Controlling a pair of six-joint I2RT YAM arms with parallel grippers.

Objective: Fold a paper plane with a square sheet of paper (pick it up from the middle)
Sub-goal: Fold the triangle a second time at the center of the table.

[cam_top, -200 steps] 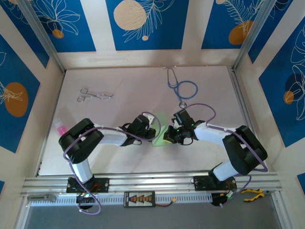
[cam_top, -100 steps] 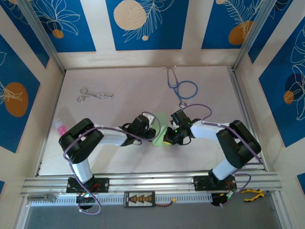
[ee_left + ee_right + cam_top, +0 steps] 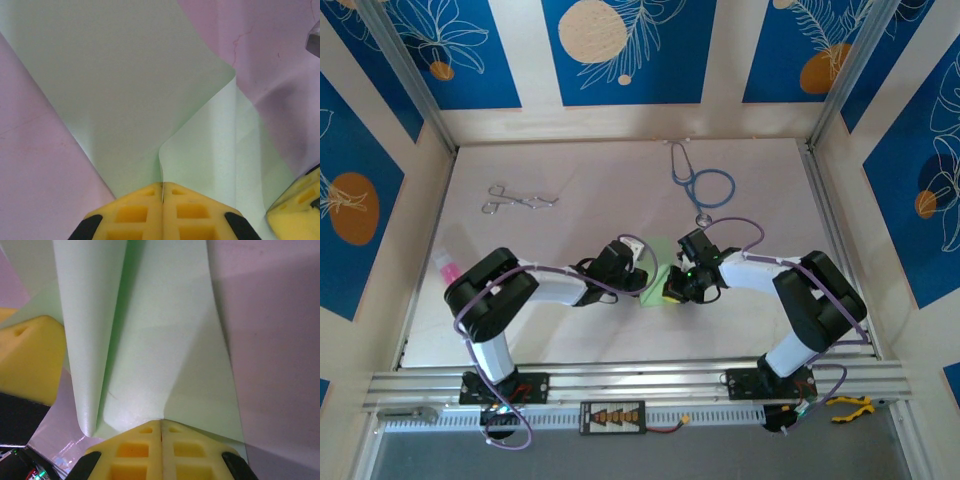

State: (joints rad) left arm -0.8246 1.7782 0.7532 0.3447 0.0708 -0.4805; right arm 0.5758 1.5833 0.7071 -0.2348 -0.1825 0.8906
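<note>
At the pale tabletop's (image 3: 580, 170) middle, we are pinching the creased square sheet of paper (image 3: 125, 75), left gripper (image 3: 162, 190) and right gripper (image 3: 161, 424) both clamped tight on its edges, risking a tear if our arms are pulling apart.

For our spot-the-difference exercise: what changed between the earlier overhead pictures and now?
The right arm's elbow swung inward and the right gripper closed, pinching the thin pale green paper sheet. The left gripper, shut on the same sheet, the blue stethoscope and the metal forceps stayed put.
</note>
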